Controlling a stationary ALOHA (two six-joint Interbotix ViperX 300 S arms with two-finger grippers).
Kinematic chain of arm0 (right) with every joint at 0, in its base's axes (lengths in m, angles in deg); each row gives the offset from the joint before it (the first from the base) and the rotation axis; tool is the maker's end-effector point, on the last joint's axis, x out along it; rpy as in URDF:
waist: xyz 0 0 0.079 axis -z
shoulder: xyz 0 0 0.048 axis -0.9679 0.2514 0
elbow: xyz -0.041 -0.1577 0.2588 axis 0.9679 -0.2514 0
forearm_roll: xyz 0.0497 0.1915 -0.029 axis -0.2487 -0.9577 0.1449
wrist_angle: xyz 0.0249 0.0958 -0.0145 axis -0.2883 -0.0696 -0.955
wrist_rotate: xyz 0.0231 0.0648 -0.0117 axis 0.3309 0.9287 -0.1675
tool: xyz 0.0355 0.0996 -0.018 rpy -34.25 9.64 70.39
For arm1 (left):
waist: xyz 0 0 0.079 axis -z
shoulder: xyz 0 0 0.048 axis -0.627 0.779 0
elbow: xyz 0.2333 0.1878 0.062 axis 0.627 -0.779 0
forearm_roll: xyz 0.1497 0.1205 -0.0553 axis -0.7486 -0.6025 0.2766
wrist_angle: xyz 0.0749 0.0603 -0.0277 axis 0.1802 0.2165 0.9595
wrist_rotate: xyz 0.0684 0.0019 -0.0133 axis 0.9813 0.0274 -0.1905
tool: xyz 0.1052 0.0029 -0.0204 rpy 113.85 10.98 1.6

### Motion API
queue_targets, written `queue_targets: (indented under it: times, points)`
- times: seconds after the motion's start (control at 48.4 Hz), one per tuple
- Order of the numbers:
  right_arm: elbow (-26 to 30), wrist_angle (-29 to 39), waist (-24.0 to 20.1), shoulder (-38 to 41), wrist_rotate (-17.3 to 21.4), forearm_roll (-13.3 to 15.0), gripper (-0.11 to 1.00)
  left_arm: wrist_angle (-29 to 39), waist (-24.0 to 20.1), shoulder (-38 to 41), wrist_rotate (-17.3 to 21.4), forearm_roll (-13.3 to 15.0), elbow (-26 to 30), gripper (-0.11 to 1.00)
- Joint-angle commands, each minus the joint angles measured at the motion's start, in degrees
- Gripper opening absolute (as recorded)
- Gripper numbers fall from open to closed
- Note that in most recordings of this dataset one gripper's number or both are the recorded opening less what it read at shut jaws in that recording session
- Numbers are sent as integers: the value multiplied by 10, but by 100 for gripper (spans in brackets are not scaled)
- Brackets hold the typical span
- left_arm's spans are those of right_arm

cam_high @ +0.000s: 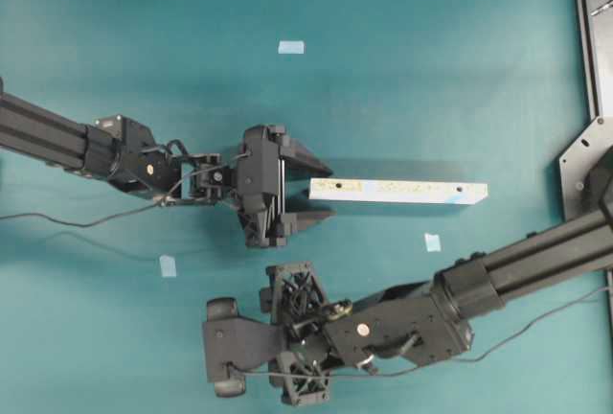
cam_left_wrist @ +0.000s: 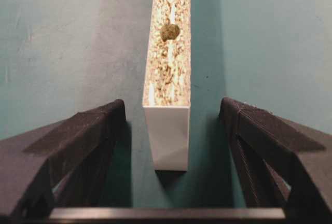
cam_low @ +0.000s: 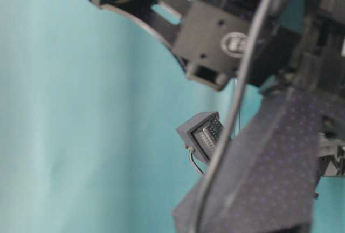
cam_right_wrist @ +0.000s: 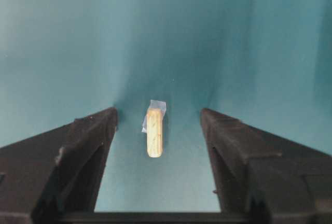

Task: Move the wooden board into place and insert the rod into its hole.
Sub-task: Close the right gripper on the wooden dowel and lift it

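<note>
Lying flat mid-frame in the overhead view, the wooden board (cam_high: 397,191) has its near end between my left gripper (cam_high: 308,187) fingers, spread wide w/o touching. Its hole (cam_left_wrist: 169,31) sits upper centre in the left wrist view. Right gripper (cam_right_wrist: 158,123) straddles the rod (cam_right_wrist: 154,132) (on a blue tape square (cam_right_wrist: 157,106)), jaws apart, no contact.

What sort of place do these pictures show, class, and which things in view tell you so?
Most likely a robotics lab bench: two black robot arms, left and right, work over a plain teal table holding only a wooden board, a small peg and tape squares.
</note>
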State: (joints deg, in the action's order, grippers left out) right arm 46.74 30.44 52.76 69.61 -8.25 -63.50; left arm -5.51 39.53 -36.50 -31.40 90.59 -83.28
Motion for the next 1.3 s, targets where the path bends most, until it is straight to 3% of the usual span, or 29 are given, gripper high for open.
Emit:
queue_targets:
  times: [0.0, 0.227, 0.765, 1.034, 1.282]
  points:
    - [4, -4, -3, -11, 1, 4, 66, 1, -3, -8, 6, 0, 1, 82]
    - [4, -10, -3, -11, 1, 8, 46, 1, -3, -9, 6, 0, 1, 82]
    - [4, -12, -3, -7, 1, 9, 44, 2, -3, -9, 6, 0, -1, 82]
    - [10, -6, -2, -7, 1, 5, 26, 2, -3, -9, 6, -1, 0, 82]
    - [24, 16, 4, -7, 1, 1, 26, 2, -3, -9, 6, 0, -1, 82]
